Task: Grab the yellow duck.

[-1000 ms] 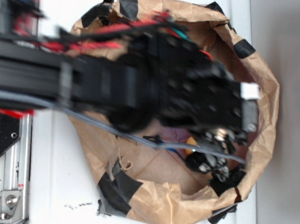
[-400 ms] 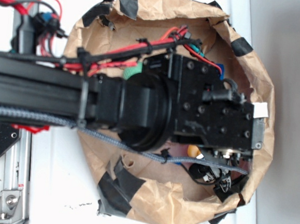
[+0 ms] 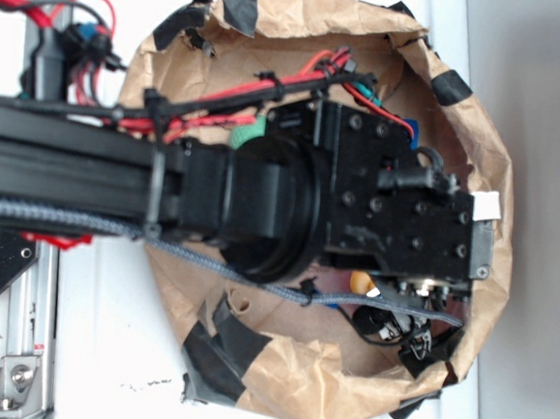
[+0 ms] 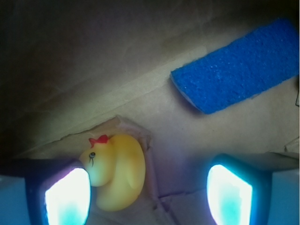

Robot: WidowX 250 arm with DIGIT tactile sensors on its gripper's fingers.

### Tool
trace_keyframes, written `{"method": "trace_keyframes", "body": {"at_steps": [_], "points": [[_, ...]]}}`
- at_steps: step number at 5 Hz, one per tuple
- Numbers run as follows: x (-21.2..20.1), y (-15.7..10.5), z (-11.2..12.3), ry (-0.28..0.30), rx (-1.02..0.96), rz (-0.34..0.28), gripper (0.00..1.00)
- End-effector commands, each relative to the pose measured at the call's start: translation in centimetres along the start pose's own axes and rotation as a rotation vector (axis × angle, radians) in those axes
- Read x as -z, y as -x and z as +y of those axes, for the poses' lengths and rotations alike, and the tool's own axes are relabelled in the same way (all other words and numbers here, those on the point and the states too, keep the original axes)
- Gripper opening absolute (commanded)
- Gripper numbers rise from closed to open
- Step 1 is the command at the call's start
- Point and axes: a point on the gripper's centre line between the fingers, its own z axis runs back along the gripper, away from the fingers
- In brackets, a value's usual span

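The yellow duck lies on the brown paper floor of the bag, on its side, with a red tuft on its head. My gripper is open, its two glowing pads wide apart at the bottom of the wrist view. The duck sits between them, close against the left pad and far from the right pad. In the exterior view the black wrist block covers the bag's middle and hides the fingers. Only a small orange-yellow bit of the duck peeks out below it.
A blue rectangular sponge lies on the paper beyond the duck, to the upper right. The brown paper bag, its rim patched with black tape, walls in the whole space. A green ball peeks out beside the arm.
A second ago the arm was blurred in motion. It has since shifted a little toward the picture's lower right and has held still for the last half second.
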Motion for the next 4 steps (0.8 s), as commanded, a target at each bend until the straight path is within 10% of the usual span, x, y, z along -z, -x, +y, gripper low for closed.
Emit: {"method": "trace_keyframes", "body": {"at_steps": [1,2,4], "points": [[6.6,-0.8,-0.4,-0.075,0.112,0.149,1.00],[8.3,-0.5,0.2,-0.106,0.118,0.179,1.00],[0.7,2.5,-0.3,0.085,0.161,-0.129,1.00]]}}
